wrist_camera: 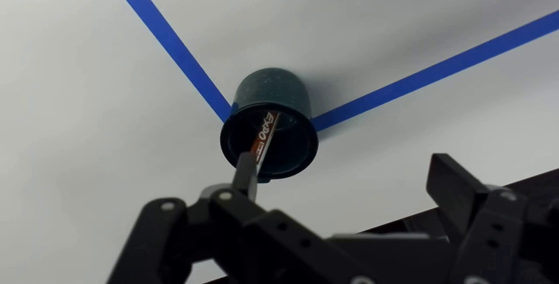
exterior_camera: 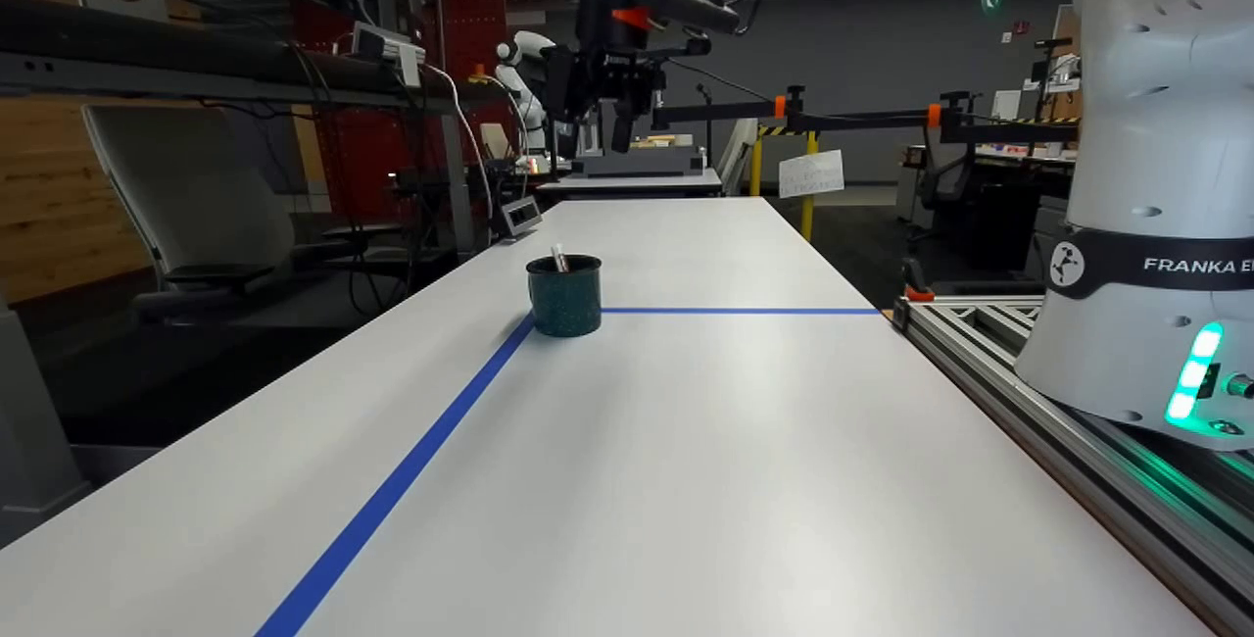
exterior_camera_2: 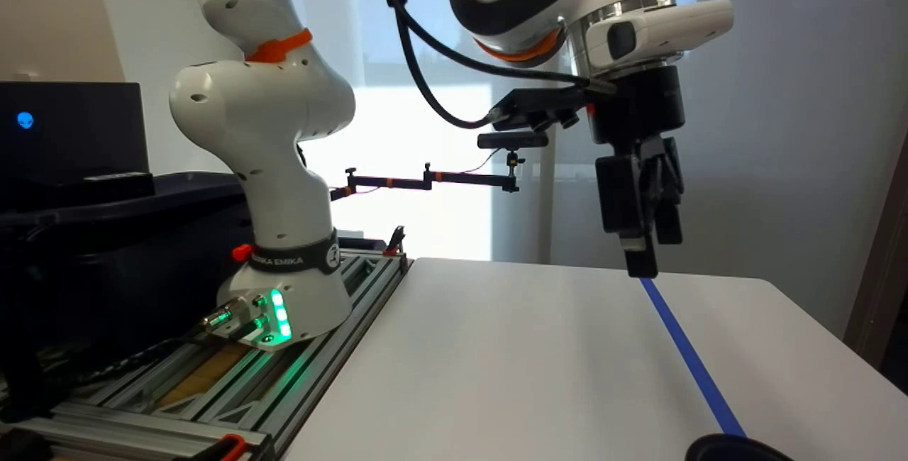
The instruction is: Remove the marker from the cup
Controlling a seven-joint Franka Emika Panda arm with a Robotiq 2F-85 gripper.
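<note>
The dark teal cup point(exterior_camera: 565, 302) stands upright on the white table at the corner of the blue tape lines. In an exterior view only part of the cup's rim point(exterior_camera_2: 734, 448) shows at the bottom edge. The marker point(exterior_camera: 559, 259) leans inside the cup with its pale end above the rim. In the wrist view the marker point(wrist_camera: 265, 137) shows its reddish-brown label inside the cup point(wrist_camera: 271, 86). One finger of my gripper point(wrist_camera: 343, 164) hides the marker's upper end there. My gripper point(exterior_camera: 595, 137) is open and empty, well above the table and apart from the cup; it also shows open in an exterior view point(exterior_camera_2: 655, 255).
The white table point(exterior_camera: 745, 441) carries blue tape lines point(exterior_camera: 421, 456). A small grey device point(exterior_camera: 520, 216) stands at the table's edge beyond the cup. The robot's base point(exterior_camera: 1146, 343) stands on a metal rail frame along the table. A camera boom point(exterior_camera_2: 433, 179) extends over the table side.
</note>
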